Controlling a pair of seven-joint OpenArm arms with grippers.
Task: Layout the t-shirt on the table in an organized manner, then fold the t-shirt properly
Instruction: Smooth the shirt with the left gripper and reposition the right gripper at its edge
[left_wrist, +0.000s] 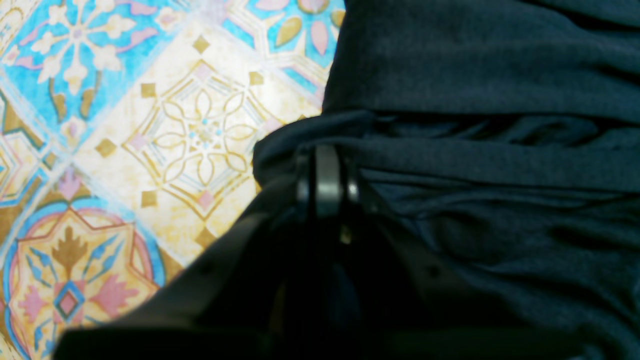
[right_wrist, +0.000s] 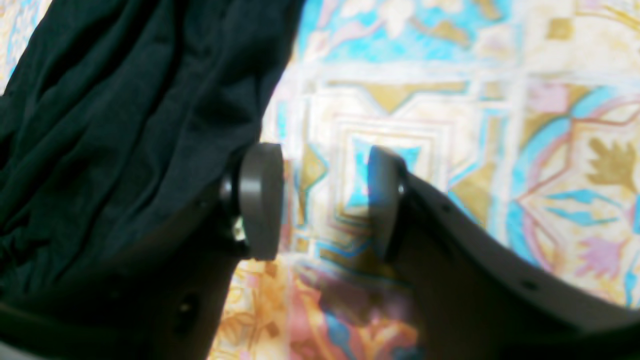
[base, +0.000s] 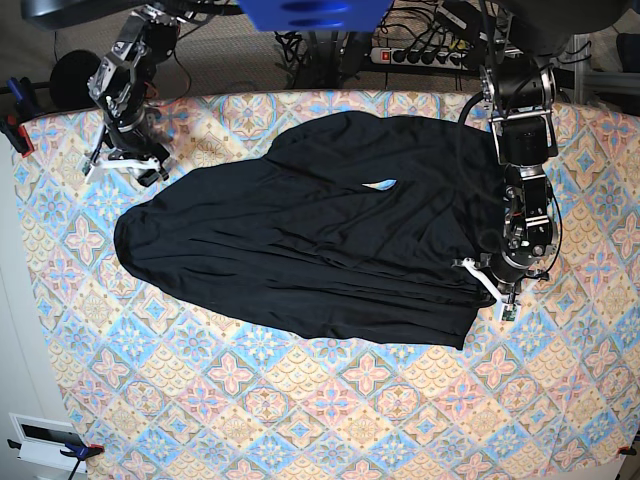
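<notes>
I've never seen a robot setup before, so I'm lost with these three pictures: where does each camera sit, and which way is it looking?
Base view: sits high above, looking down on the table, the spread t-shirt and both arms.
Left wrist view: rides on the left arm, looking along its left gripper, shut on a fold of the t-shirt.
Right wrist view: rides on the right arm, looking past its open right gripper at the table, t-shirt beside it.
Both wrist views share the black t-shirt and patterned table with the base view.
</notes>
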